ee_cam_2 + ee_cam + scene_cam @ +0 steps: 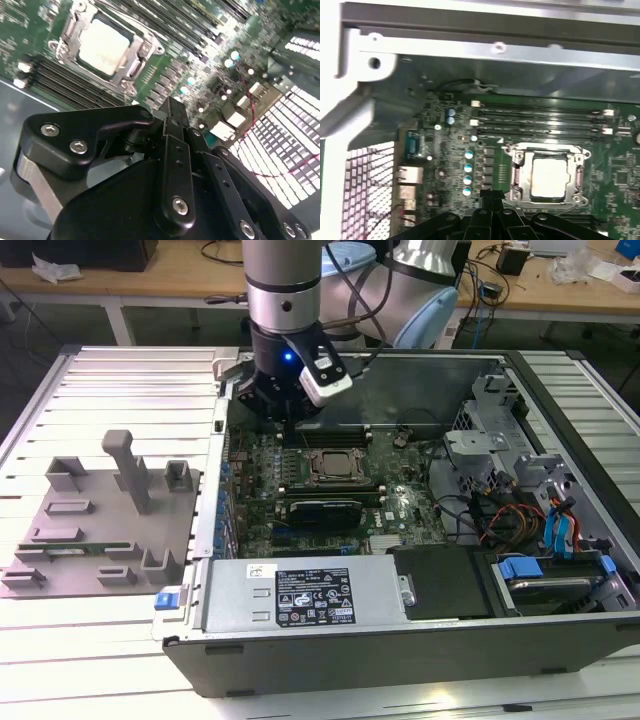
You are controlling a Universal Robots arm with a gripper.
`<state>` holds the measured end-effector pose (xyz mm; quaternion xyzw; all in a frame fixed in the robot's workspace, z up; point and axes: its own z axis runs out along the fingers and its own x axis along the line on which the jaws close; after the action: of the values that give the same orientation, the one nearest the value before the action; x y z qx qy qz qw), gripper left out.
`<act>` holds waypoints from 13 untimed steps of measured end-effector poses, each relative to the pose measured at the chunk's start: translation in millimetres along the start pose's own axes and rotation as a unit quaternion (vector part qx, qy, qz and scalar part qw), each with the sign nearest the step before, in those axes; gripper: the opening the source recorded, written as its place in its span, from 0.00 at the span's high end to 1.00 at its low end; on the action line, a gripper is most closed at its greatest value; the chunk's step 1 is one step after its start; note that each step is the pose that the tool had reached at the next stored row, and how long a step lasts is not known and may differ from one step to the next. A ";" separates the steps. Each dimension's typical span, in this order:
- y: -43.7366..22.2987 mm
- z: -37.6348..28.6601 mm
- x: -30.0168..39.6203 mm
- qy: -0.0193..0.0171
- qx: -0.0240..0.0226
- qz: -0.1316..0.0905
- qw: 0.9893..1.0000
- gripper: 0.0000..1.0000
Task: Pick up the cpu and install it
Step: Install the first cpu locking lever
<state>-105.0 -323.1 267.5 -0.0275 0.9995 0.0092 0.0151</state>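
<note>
The gripper (172,112) hangs over the motherboard (470,130) with fingers drawn together, gripping nothing. Beyond it, the cpu (549,178) lies seated in the socket (546,175). The chip looks light, rigid and fragile; hold it by opposite edges only.

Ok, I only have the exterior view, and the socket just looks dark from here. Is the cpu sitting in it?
Observer: Yes. In both wrist views the cpu lies flat inside the socket, pale metal top facing up.
Operator: Is the gripper carrying anything?
Observer: No. In the second wrist view the gripper is shut with nothing between its tips, above the board and apart from the cpu.
</note>
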 end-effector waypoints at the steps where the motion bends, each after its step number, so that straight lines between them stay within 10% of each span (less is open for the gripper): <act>1: 0.1 0.0 1.2 0.000 -0.005 0.000 1.000 0.89; 5: 0.2 -0.1 3.5 -0.003 -0.050 0.001 0.999 0.89; 7: 0.2 -0.1 4.3 -0.004 -0.080 0.002 0.997 0.89; 13: 0.1 5.5 4.5 -0.005 -0.087 0.003 0.996 0.89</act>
<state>-109.4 -323.1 262.0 -0.0261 0.9949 0.0959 0.0175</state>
